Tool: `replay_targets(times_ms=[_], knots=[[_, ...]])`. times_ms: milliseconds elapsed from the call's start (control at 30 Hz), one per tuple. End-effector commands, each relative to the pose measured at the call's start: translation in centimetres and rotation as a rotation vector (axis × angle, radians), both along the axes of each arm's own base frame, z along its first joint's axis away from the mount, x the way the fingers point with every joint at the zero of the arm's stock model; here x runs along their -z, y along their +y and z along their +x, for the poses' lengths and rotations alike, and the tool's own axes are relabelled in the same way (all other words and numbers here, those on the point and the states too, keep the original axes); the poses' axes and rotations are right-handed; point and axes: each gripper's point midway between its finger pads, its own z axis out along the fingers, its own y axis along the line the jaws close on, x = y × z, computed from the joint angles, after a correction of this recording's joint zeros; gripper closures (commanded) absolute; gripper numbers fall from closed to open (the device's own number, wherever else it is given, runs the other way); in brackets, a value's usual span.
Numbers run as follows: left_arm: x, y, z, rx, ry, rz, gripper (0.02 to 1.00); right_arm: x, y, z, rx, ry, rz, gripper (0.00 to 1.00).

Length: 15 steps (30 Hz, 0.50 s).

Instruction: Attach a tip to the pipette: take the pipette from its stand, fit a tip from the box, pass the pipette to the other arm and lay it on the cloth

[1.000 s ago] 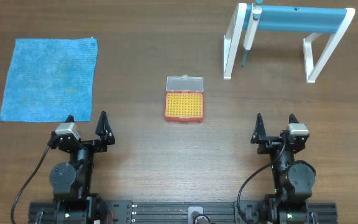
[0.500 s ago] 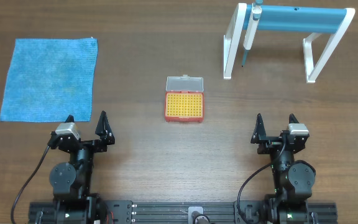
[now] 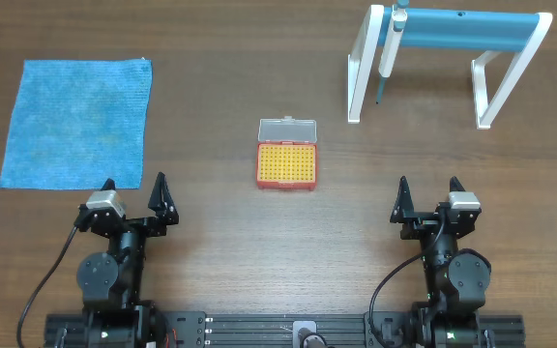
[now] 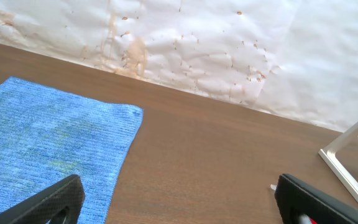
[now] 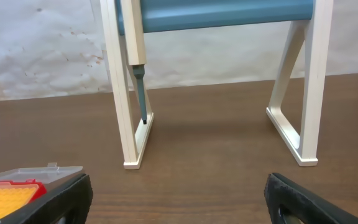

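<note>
At the far left we see the blue cloth [image 3: 77, 124] lying flat on the wooden table [image 3: 211, 68], and by its near corner the left gripper [image 3: 133, 181], fingers spread wide with nothing between them. In the middle sits the orange-red tip box [image 3: 286, 187], its clear lid [image 3: 287, 130] folded back and its rack filled with rows of yellow tips [image 3: 286, 164]. To the right the pipette [image 3: 388, 58] hangs upright from the left end of the blue bar of the stand [image 3: 462, 31], beside a white leg, its pale body narrowing to a slim dark teal shaft, and the right gripper [image 3: 429, 182], well apart from it, is likewise wide and empty.
</note>
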Motion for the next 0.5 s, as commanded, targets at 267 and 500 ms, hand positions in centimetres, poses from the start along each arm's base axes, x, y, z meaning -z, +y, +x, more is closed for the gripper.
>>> replay_targets(times_ms=[267, 500], knots=[[0.1, 0.0, 0.0, 0.002, 0.0, -0.009, 0.027, 0.2, 0.3, 0.0, -0.016, 0.0, -0.017, 0.104], [0.1, 0.0, 0.0, 0.002, 0.0, -0.009, 0.027, 0.7, 0.0, 1.2, -0.005, 0.159, -0.014, 0.104]])
